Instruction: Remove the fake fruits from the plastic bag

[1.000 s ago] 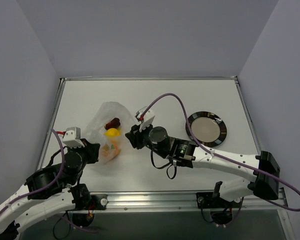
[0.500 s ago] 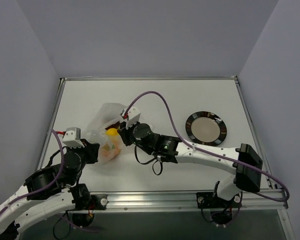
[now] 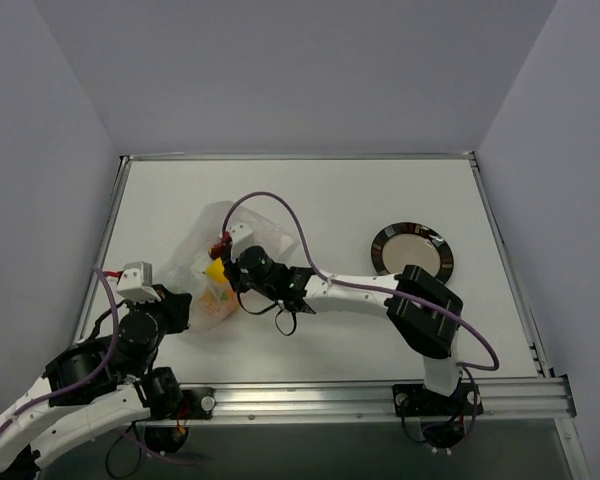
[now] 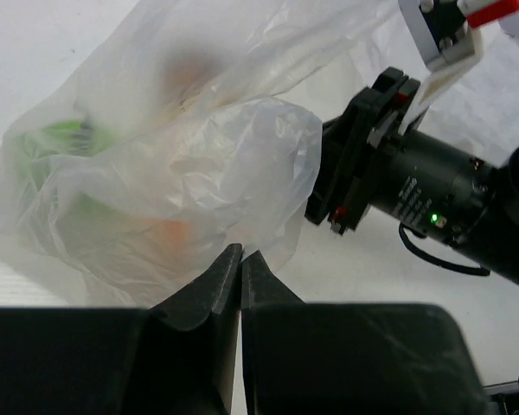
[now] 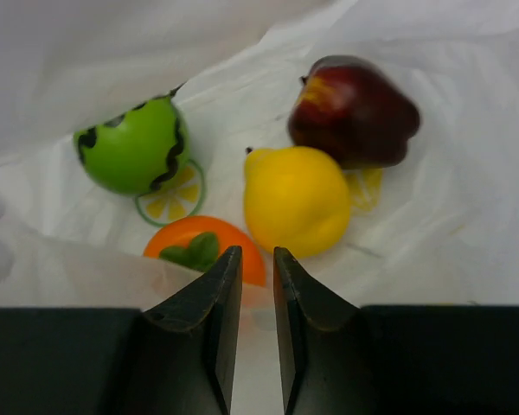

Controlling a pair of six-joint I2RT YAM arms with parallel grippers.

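The translucent plastic bag (image 3: 212,222) lies at the table's left, its mouth facing right. My left gripper (image 3: 187,306) is shut on the bag's near edge (image 4: 199,164), pinching film between its fingertips (image 4: 240,253). My right gripper (image 3: 227,271) is inside the bag's mouth, jaws narrowly apart and empty (image 5: 258,252). Just ahead of it on the bag's floor (image 5: 441,216) lie a yellow lemon (image 5: 296,199), a dark red apple (image 5: 355,111), a green striped fruit (image 5: 131,147) and an orange fruit (image 5: 209,244) partly under a fold. The lemon (image 3: 216,269) shows from above.
A dark round plate (image 3: 443,262) sits on the table's right side. The right arm (image 3: 360,292) stretches across the table's middle, its purple cable looping over the bag. The right wrist housing (image 4: 415,186) is close to the left gripper.
My right gripper has moved left, from outside the bag into its mouth. The left gripper has stayed shut on the bag's edge and shifted slightly down and left.
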